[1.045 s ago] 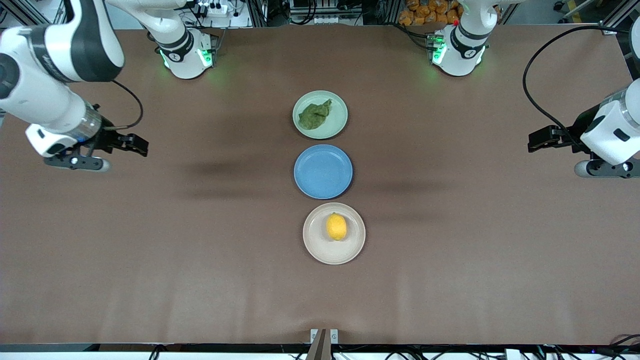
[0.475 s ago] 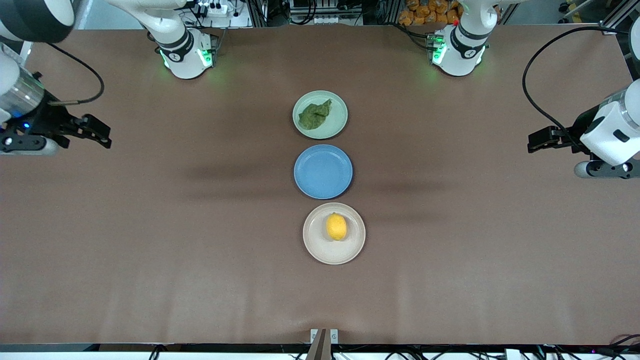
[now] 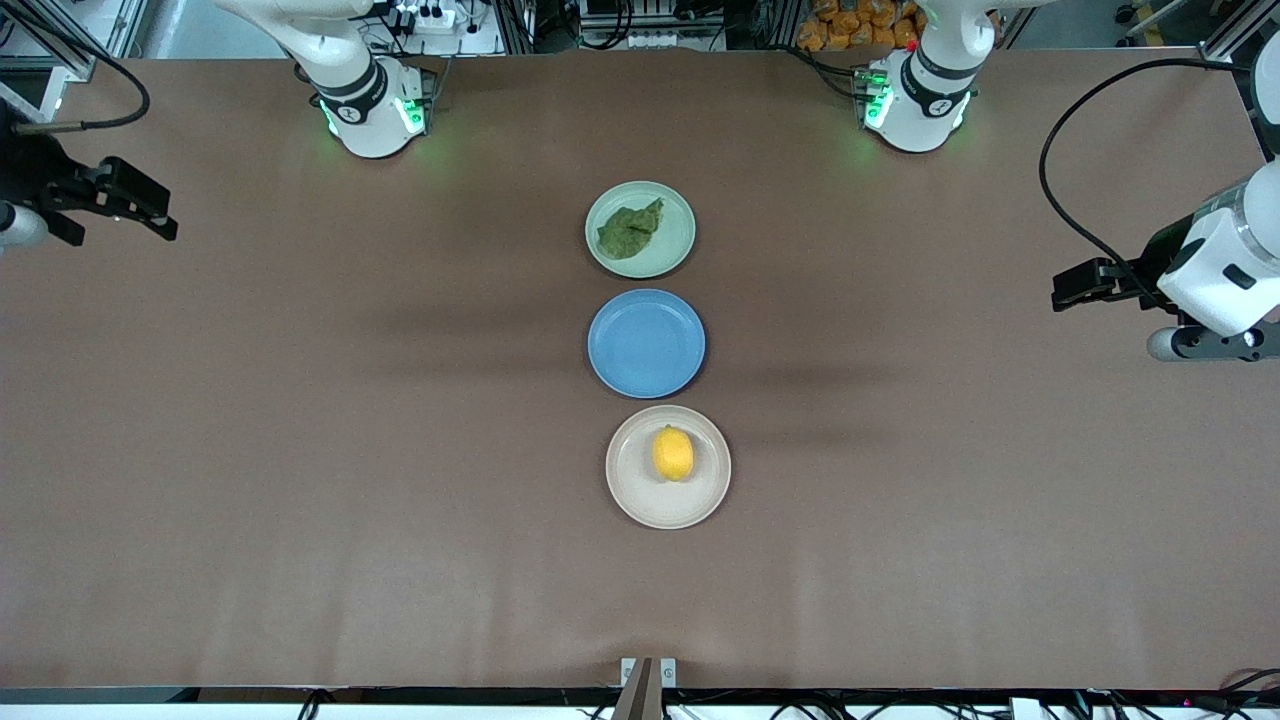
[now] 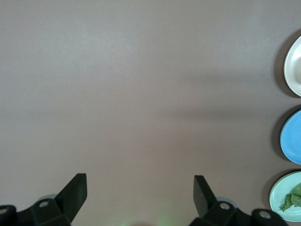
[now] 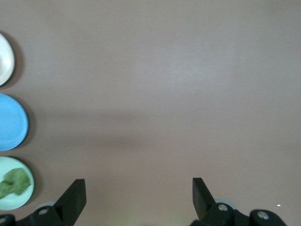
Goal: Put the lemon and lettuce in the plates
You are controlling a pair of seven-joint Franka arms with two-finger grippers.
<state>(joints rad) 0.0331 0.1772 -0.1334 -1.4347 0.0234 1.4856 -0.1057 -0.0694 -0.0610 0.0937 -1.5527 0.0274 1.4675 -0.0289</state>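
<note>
Right end effector (image 3: 150, 212) farther outward; lemon (image 3: 673, 453) plated

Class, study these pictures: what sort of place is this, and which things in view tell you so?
Most likely a robotics lab. Two arm bases are mounted on a brown-covered table, metal frames and cables line its edge, and three plates sit in a tidy row, like a staged test.

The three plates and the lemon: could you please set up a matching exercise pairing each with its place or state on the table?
Column one:
1. mint green plate
2. blue plate
3. beige plate
4. lemon

Column two:
A. nearest the front camera, holds the fruit
B. holds nothing, in the middle of the row
C. lies on the beige plate
D. nearest the robot bases, holds the lettuce

Pairs: 1-D, 2-B, 3-A, 4-C
</note>
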